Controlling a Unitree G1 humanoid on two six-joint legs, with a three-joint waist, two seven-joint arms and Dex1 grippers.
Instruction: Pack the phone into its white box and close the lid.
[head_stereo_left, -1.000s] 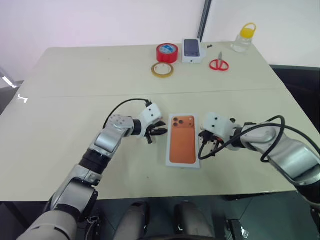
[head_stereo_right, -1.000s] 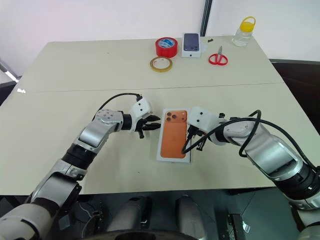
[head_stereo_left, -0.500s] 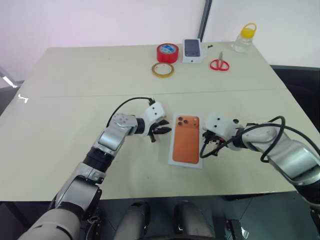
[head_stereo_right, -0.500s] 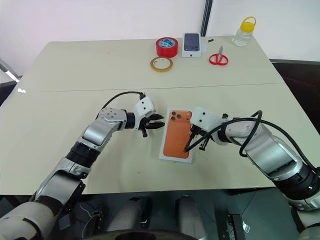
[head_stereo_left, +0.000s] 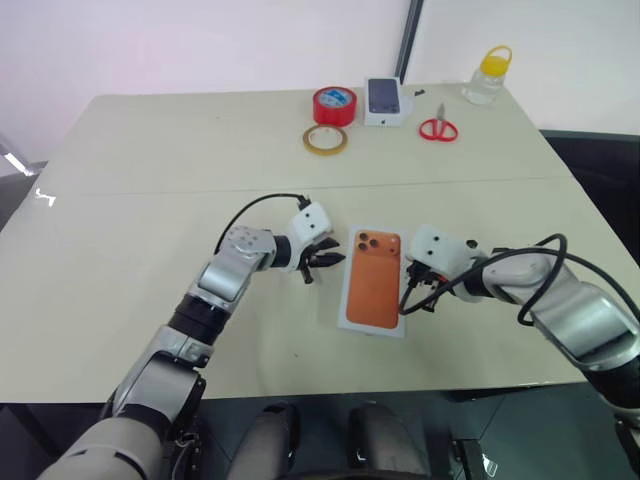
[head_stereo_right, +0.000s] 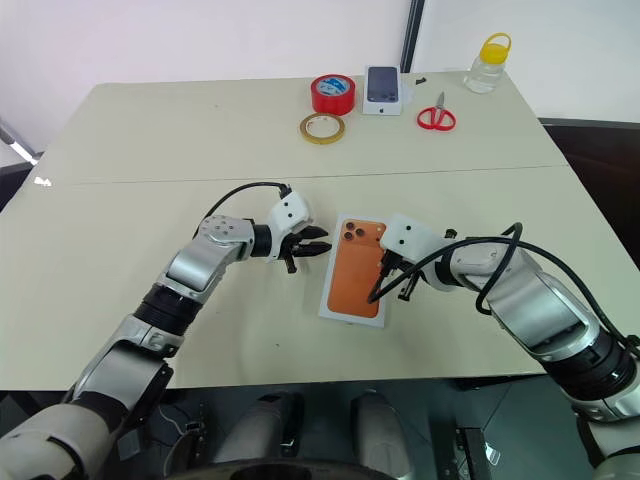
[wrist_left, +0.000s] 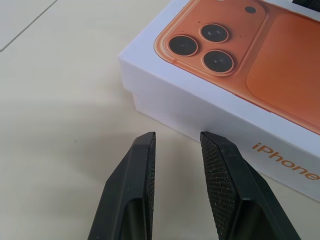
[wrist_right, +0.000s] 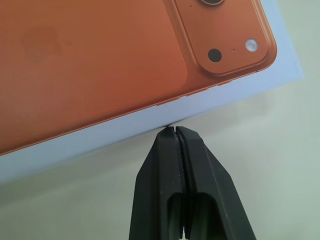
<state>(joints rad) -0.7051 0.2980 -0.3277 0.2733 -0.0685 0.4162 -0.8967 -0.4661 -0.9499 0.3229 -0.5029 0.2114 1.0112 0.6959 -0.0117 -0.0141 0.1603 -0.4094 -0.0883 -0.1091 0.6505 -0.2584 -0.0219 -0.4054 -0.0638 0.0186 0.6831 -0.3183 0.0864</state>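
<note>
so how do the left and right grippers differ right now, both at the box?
Opening: the left gripper has its fingers apart with a clear gap; the right gripper is shut, fingers pressed together.
Place: the left gripper points at the white iPhone box on its long side near the camera-end corner, a little short of it; the right gripper's tips sit right at the opposite long edge, contact unclear.
Shared: neither holds anything, and both aim at the box.
</note>
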